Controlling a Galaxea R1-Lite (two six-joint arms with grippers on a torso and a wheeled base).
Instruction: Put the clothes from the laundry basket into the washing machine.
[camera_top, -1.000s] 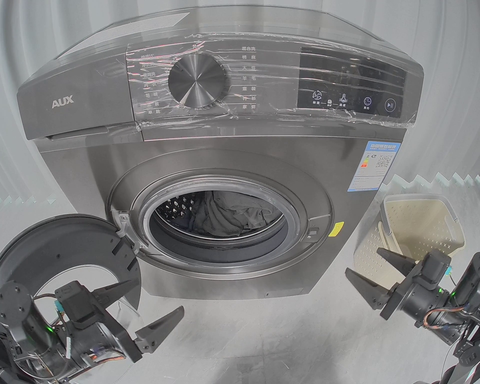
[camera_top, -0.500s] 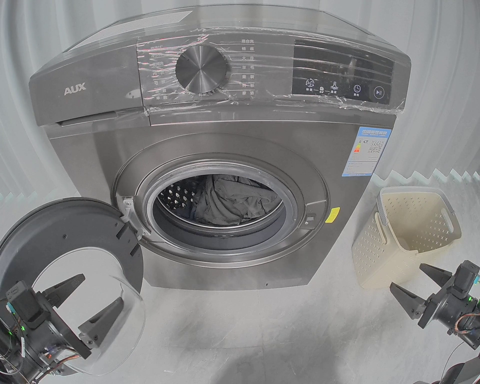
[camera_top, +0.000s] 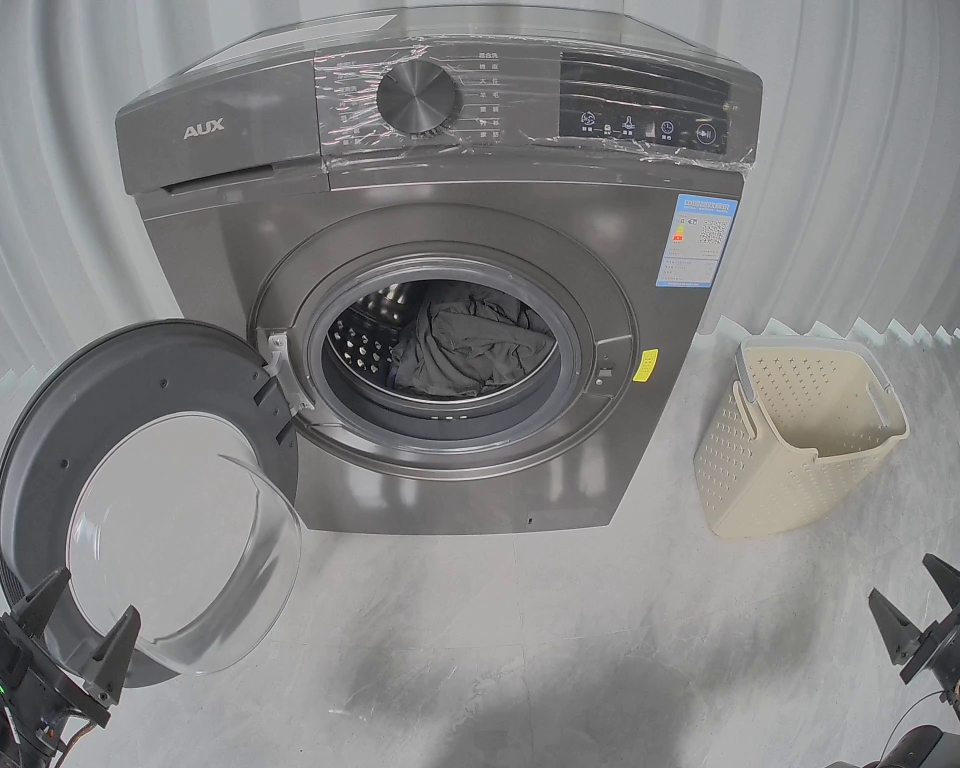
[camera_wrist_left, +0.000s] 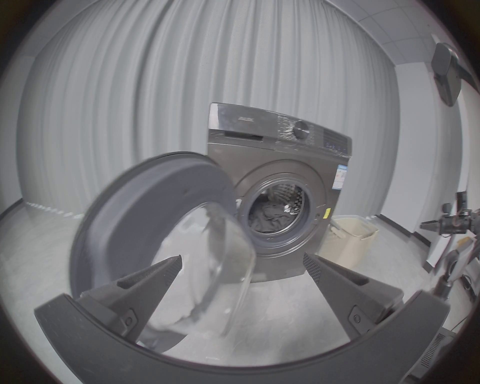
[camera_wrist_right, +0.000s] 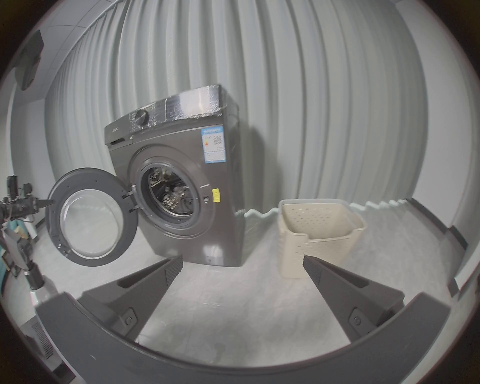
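A grey front-loading washing machine (camera_top: 440, 250) (camera_wrist_left: 280, 165) (camera_wrist_right: 175, 165) stands ahead with its round door (camera_top: 150, 490) (camera_wrist_left: 165, 235) (camera_wrist_right: 90, 215) swung wide to the left. Dark grey clothes (camera_top: 470, 340) (camera_wrist_left: 270, 217) lie inside the drum. A cream perforated laundry basket (camera_top: 800, 430) (camera_wrist_left: 350, 240) (camera_wrist_right: 320, 230) sits on the floor to the machine's right, with nothing showing inside it. My left gripper (camera_top: 85, 620) (camera_wrist_left: 242, 265) is open low at the left, in front of the door. My right gripper (camera_top: 915, 590) (camera_wrist_right: 242, 265) is open low at the right, short of the basket.
Pale pleated curtains (camera_top: 860, 180) hang behind the machine. The floor (camera_top: 540, 620) in front of the machine is bare grey. A tripod stand (camera_wrist_left: 450, 250) (camera_wrist_right: 20, 240) is off to one side.
The whole head view has pulled back, so the machine and basket look smaller and farther. Both grippers have risen slightly, still open.
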